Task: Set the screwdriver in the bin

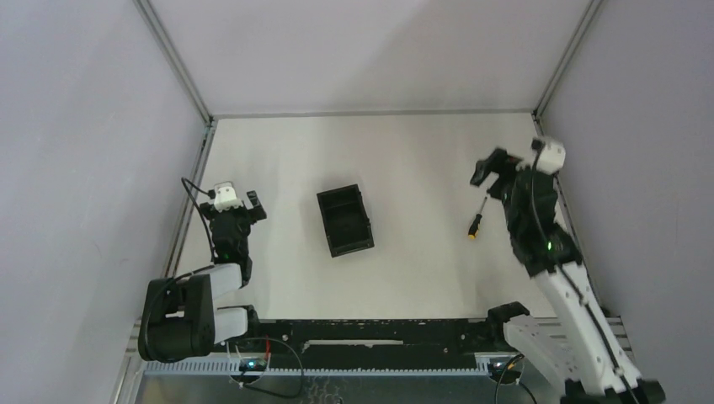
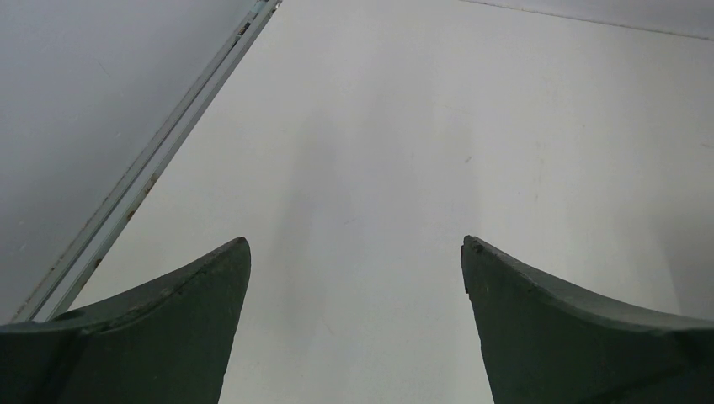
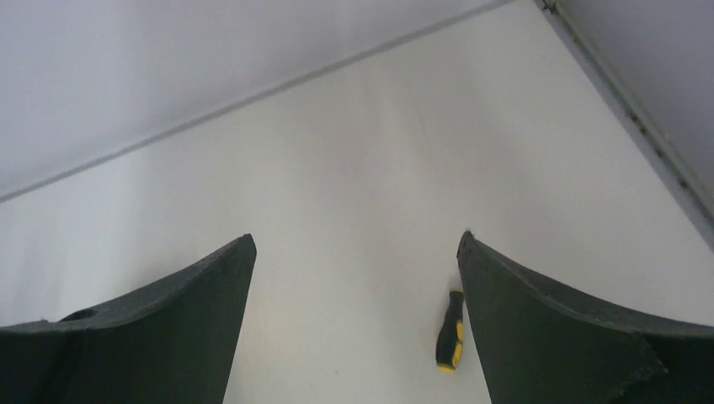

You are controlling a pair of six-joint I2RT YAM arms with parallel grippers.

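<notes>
Right gripper [image 3: 356, 238]: jaws wide, empty. My worry: screwdriver [image 3: 450, 332] lies off-centre, close by one jaw; closing may nudge it away.

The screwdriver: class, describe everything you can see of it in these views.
The screwdriver is small and slim: thin dark metal-looking shaft, black handle with orange-yellow end. It lies flat on the white table, handle toward the near edge, right of the bin and apart from it. Only the table touches it; the open right gripper hangs near its tip.
</notes>
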